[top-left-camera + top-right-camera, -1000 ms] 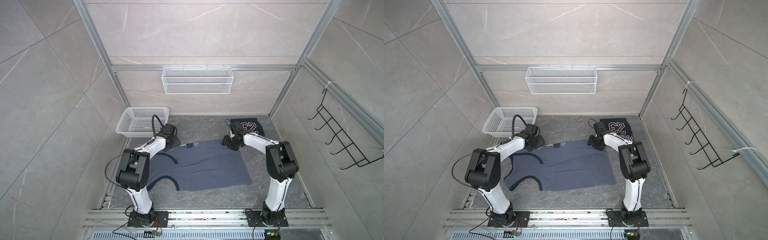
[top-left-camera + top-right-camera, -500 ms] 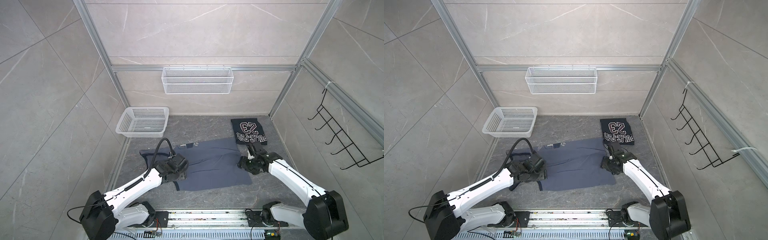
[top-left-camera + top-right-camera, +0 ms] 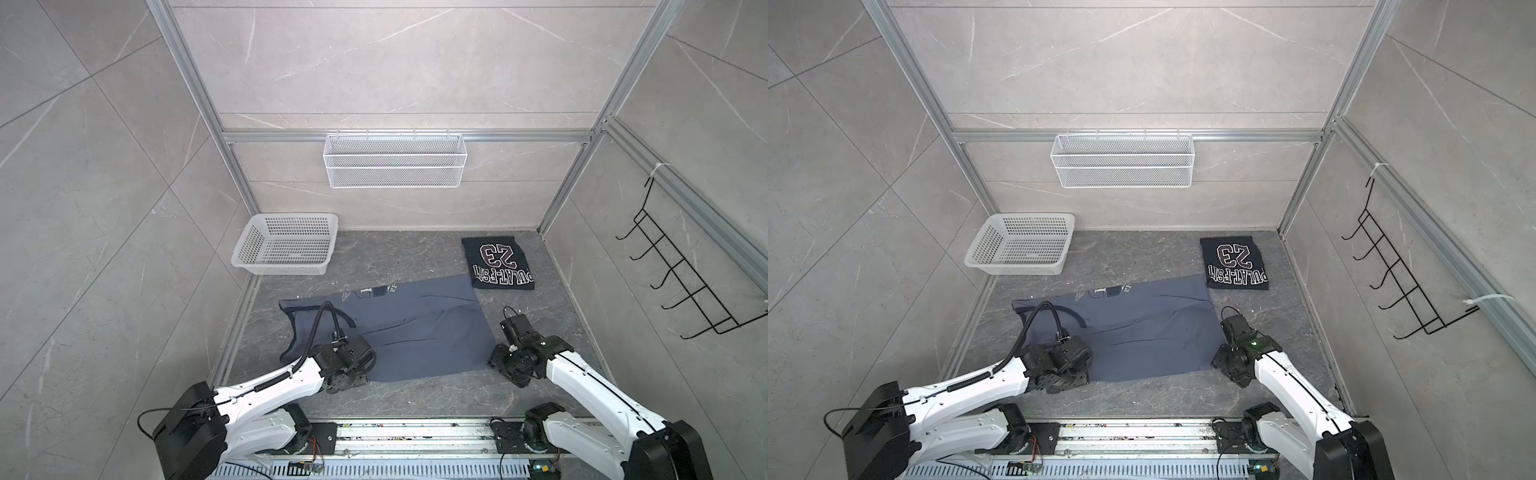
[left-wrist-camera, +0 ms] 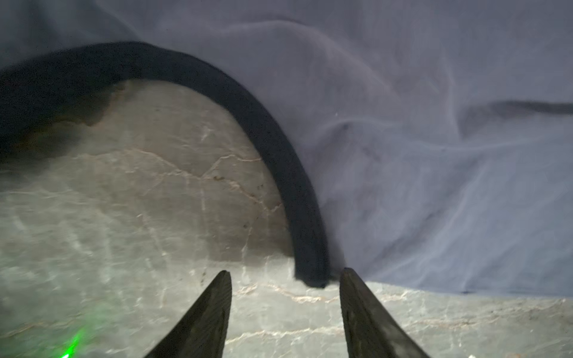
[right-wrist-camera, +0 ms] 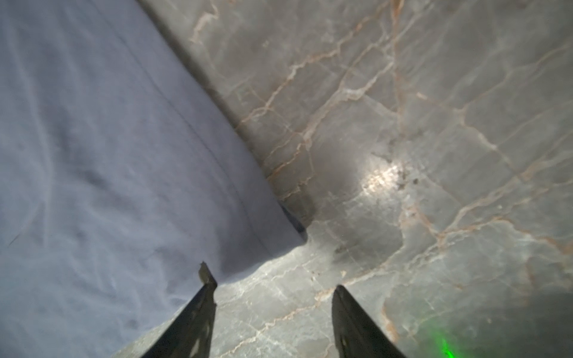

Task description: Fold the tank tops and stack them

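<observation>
**Blue-grey tank top (image 3: 415,328) about to be folded, it appears**

The left tool (image 4: 285,272) stands released and empty, the end of the dark armhole binding (image 4: 305,217) just ahead of its jaws. The top lies flat on the worktop (image 3: 415,399) between both tools. The right tool (image 5: 273,279), also released, has the hem corner (image 5: 294,235) just ahead. Each must likely pinch its corner and carry it away from the arms. Well beyond the right tool lies the folded navy "23" top (image 3: 496,262). Grey marbled surface, tiled walls; white basket (image 3: 286,269) far beyond the left tool.

A white basket (image 3: 251,249) sits back left; a wire shelf (image 3: 395,166) hangs on the wall.
</observation>
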{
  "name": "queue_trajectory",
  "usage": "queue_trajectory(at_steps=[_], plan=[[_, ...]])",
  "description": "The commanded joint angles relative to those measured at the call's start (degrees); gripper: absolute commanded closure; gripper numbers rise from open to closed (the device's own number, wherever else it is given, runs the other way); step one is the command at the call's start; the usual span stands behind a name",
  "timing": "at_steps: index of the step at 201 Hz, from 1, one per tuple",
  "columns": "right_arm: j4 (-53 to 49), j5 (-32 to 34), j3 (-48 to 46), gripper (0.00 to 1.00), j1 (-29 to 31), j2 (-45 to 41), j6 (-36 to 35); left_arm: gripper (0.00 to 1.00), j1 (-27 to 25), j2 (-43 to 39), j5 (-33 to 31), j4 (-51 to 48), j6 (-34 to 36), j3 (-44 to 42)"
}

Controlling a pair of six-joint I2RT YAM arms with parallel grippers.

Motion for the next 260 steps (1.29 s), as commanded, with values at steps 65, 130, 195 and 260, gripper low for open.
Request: queue_trajectory(at_steps=[65, 130, 195, 260], plan=[[10.5, -0.1, -1.2, 0.46, -0.1, 9.0, 0.2, 0.52, -0.2, 4.1, 1.3, 7.5, -2.4, -3.4], [10.5, 1.7, -0.8, 0.67, 0.0, 9.8, -1.5, 0.66, -0.2, 6.6, 1.9, 10.2, -1.8, -2.3], [5.6, 4.2, 2.0, 0.93, -0.1, 5.6, -3.2, 0.97, -0.2, 3.7, 0.0, 5.1, -0.9, 2.3], [4.2, 5.4, 15.1, 0.96, -0.1, 10.1, -7.9, 1.00, 5.4, 0.2, -3.7, -0.3, 4.6, 11.1]])
